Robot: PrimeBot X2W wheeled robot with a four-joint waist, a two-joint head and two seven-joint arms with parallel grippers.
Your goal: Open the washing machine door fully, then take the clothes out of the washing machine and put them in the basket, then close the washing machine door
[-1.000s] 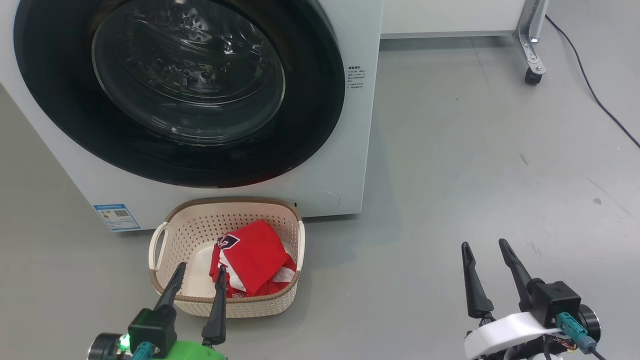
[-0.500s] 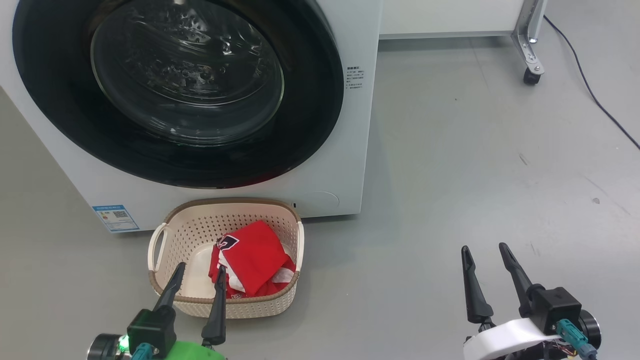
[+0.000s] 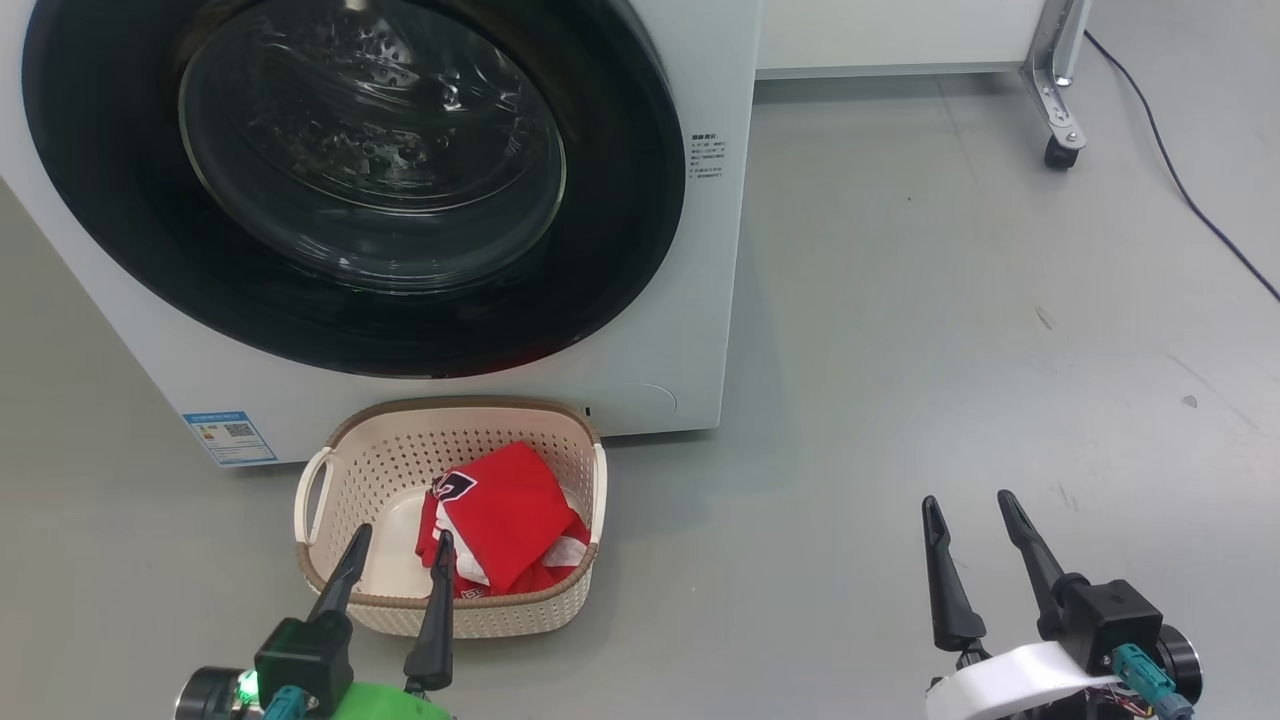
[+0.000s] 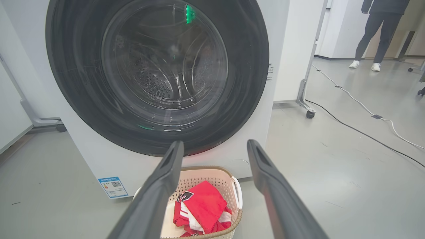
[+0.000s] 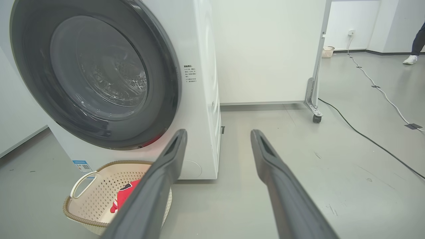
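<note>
The washing machine fills the upper left of the head view. Its door lies flat against the front, black rim and glass bowl facing me. On the floor right in front stands the cream basket, with the red clothes inside. My left gripper hangs open over the basket's near edge, nothing between its fingers. My right gripper is open above bare floor, well to the right. The left wrist view looks past the left gripper at the door and clothes. The right wrist view shows the right gripper and basket.
A white panel on a metal frame with a caster stands behind the machine on the right. A dark cable runs across the grey floor there. A person stands far off at the back right. A blue label marks the machine's lower left.
The right gripper has sunk a little toward the bottom of the head view, and the view itself has shifted slightly. The left gripper, basket and door stand as before.
</note>
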